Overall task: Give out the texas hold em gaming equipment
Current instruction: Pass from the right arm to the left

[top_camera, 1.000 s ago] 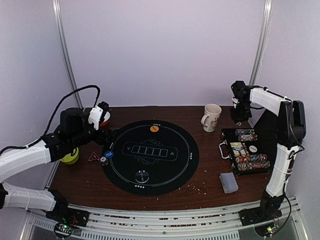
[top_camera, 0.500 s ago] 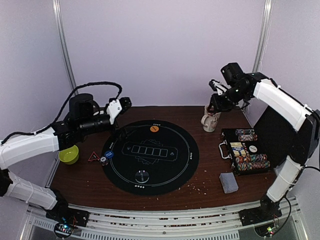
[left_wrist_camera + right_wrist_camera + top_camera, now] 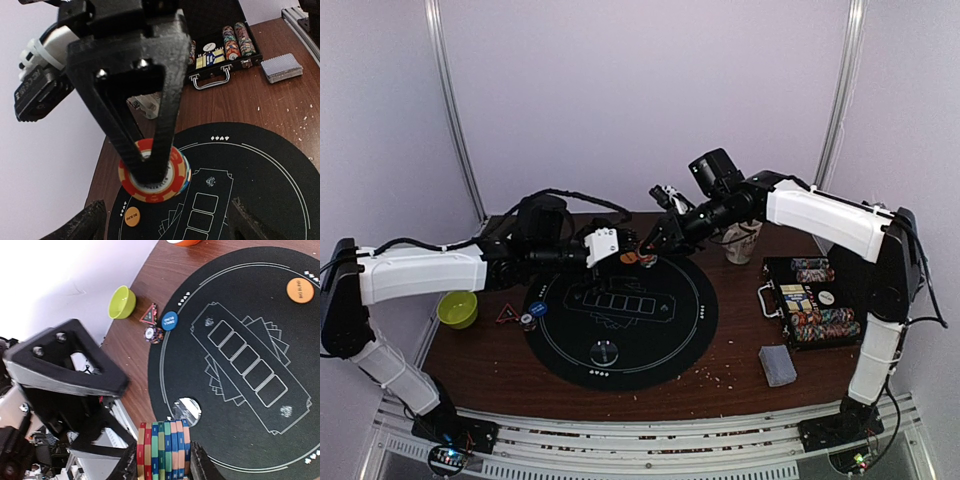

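The distribution looks barely begun; the right gripper [image 3: 164, 462] is clamped on a stack of striped chips [image 3: 172, 187], holding it in the air above the far edge of the black mat [image 3: 680, 330]; the left gripper [image 3: 165, 222] faces that stack with its fingers spread wide and nothing between them, so I judge a handover of chips to be the step in hand; whether the left fingers touch the stack I cannot tell. Already laid out are the orange disc [image 3: 300, 290] at the mat's far edge, the blue disc [image 3: 169, 320] on its left rim and the clear disc [image 3: 186, 409] at its near edge; one loose chip [image 3: 154, 333] lies just off the mat beside the blue disc and the red triangle [image 3: 149, 315]. Much is left; the card deck [image 3: 778, 364] sits whole on the table, well apart from the mat, and no cards lie on the printed outlines; most chips are in the open case [image 3: 820, 300] on the right.
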Tool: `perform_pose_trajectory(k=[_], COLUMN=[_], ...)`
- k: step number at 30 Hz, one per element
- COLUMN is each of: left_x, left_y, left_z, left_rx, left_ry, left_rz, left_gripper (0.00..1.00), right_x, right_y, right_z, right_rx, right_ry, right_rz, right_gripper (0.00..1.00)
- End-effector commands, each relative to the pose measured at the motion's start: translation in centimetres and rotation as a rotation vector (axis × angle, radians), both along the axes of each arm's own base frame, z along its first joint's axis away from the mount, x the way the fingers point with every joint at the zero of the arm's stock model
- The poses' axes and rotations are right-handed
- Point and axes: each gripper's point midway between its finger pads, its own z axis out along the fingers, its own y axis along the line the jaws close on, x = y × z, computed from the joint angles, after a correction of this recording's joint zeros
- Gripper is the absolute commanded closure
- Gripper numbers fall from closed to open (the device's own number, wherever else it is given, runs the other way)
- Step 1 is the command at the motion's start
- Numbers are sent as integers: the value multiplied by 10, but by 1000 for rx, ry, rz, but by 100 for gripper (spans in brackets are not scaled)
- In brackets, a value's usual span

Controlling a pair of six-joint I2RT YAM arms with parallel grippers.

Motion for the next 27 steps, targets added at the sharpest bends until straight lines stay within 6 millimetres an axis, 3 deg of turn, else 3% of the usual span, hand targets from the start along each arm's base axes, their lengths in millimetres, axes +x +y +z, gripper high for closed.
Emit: perform_pose_trajectory(k=[1, 6, 9, 17, 27], left_x=[15, 32, 39, 35, 38], left_y=[-6, -9, -9, -18, -17], left_z=[12, 13, 18, 18, 14], left_rx=[-23, -53, -84, -95, -74], left_ry=[-19, 19, 27, 71, 73], left_rz=[53, 135, 176, 133, 147], left_gripper=[15, 19, 29, 30, 66], right_x=[-6, -5, -2, 8, 14], right_y=[22, 28, 28, 33, 36], right_z=[21, 14, 12, 12, 14], right_rx=[118, 110, 104, 123, 130], right_ry=[13, 19, 17, 15, 5], right_rz=[29, 18, 3, -28, -41], right_gripper=[100, 100, 100, 100, 100])
